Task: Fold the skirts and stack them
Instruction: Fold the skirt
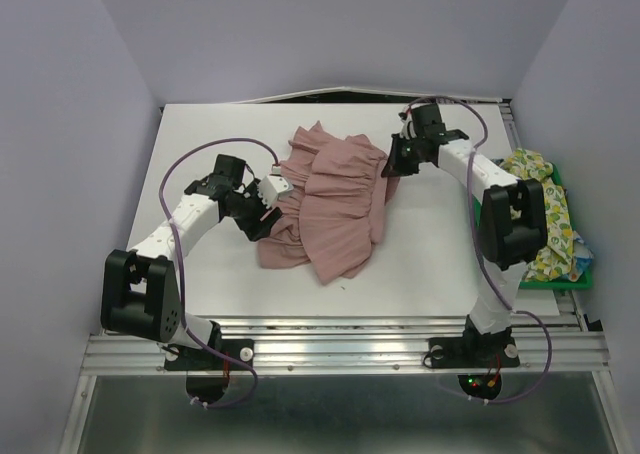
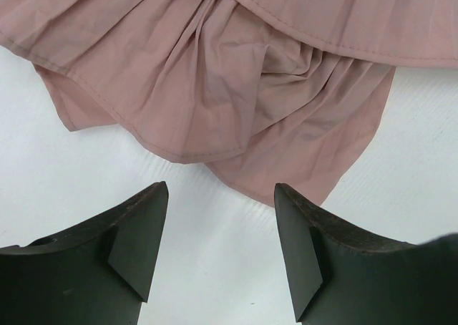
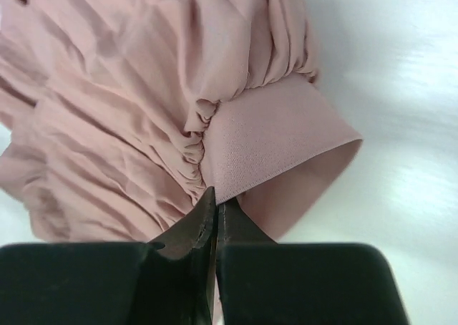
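Observation:
A dusty pink pleated skirt (image 1: 335, 199) lies crumpled in the middle of the white table (image 1: 210, 134). My right gripper (image 1: 392, 166) is shut on the skirt's smooth waistband (image 3: 275, 135) at its right edge; the band folds over just beyond the closed tips (image 3: 215, 203). My left gripper (image 1: 262, 217) sits at the skirt's left side, open, its fingers (image 2: 143, 232) hovering over bare table just short of the skirt's hem (image 2: 215, 153). Nothing lies between the left fingers. In the left wrist view the skirt (image 2: 236, 67) fills the upper half.
A green bin (image 1: 575, 264) at the table's right edge holds a white and yellow patterned garment (image 1: 548, 214). A dark gap (image 1: 330, 94) runs along the back wall. A metal rail (image 1: 340, 349) borders the near edge.

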{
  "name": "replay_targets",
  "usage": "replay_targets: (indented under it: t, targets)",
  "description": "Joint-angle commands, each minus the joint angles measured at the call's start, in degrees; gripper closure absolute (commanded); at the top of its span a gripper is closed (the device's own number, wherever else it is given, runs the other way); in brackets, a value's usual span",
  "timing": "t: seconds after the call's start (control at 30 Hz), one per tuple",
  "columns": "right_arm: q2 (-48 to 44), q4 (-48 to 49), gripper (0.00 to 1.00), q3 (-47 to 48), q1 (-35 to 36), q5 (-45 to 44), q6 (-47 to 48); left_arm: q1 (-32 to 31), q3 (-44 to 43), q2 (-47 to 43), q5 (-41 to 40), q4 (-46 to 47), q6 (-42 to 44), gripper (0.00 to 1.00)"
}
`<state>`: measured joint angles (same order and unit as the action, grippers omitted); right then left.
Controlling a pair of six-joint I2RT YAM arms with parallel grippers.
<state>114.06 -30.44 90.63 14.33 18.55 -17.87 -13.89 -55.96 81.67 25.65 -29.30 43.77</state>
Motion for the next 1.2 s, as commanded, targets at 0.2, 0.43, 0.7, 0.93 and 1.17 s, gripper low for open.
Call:
replay_targets:
  t: [0.2, 0.43, 0.7, 0.93, 1.17]
  targets:
    - [3.1, 0.8, 0.99, -8.2, -6.7, 2.9, 5.7, -0.4, -3.4, 2.2, 0.1, 0.6, -1.2, 0.30]
    - [11.5, 1.1, 0.99, -5.5, -6.7, 0.0, 8.6, -1.8, -2.7, 1.4, -2.4, 0.9, 1.8, 0.32]
    - [16.3, 2.8, 0.99, 1.0, -6.7, -5.2, 13.9, -7.6, 1.6, -2.2, -5.2, 3.9, 6.1, 0.32]
    - [17.6, -2.2, 0.44, 13.0, -4.0, -2.6, 15.5, -14.4, 7.2, -4.2, -9.7, 5.9, 9.3, 0.28]
    - [1.4, -8.0, 0.00, 7.4, -4.0, -4.3, 28.4, -16.3, 6.1, -2.8, -8.8, 10.0, 6.6, 0.27]
